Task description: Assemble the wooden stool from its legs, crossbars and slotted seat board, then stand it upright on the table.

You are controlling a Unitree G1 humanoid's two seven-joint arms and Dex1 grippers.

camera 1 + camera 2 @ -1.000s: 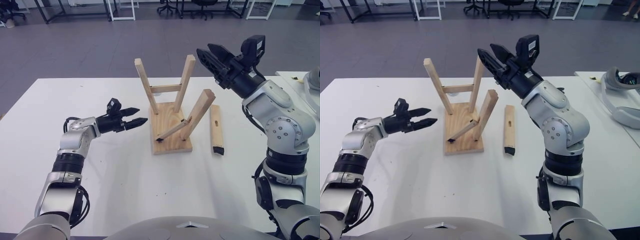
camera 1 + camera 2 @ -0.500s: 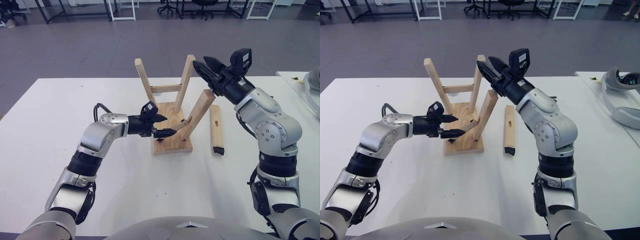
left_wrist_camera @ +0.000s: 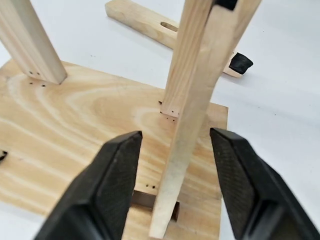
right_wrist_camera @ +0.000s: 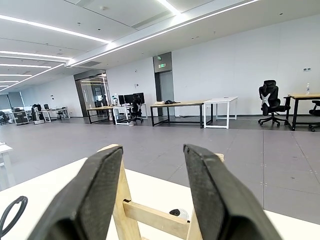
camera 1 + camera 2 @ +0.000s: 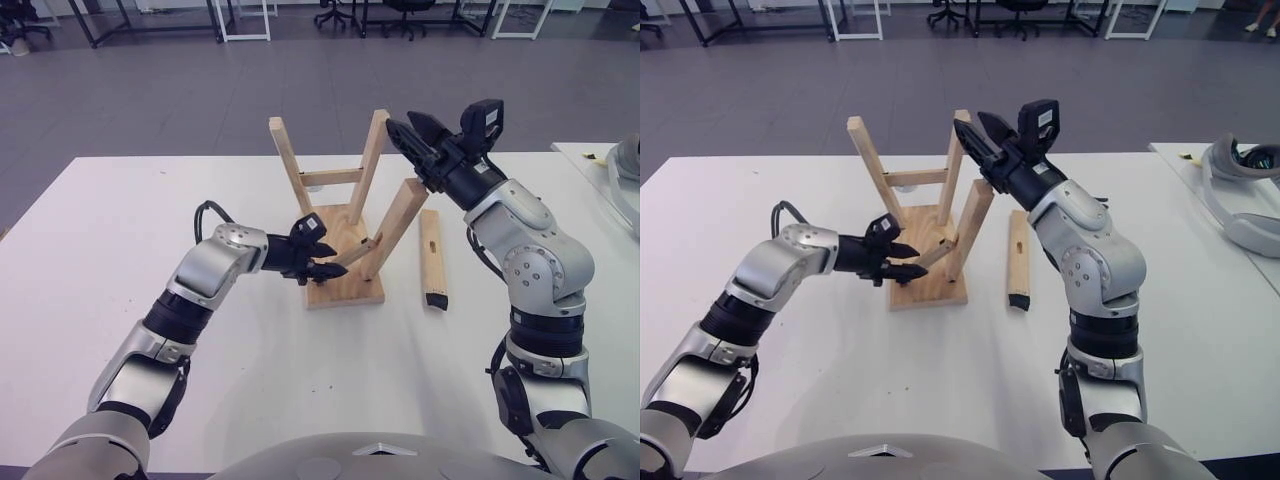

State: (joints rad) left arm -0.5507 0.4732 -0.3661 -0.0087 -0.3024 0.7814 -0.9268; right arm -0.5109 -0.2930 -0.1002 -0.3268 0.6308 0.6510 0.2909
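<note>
Two far legs stand joined by a crossbar at the twelve o'clock edge of the seat board, which lies flat in the middle of the table, so I'd call us roughly half built, upside down. Now the third leg leans at the board's three o'clock side, and a loose crossbar slants down from it towards a slot in the board. My left gripper comes in from nine o'clock, fingers spread either side of that slanting bar near its low end, apart from it, nothing pinched. My right gripper hovers at about one o'clock, above the top of the leaning leg, fingers spread wide too. The last leg lies flat on the table just beside the board at three o'clock. As I read it, the step is sorting out this crooked pair. Next I'd want the left to pinch the bar and the right to steady the leg before anything gets squared up.
</note>
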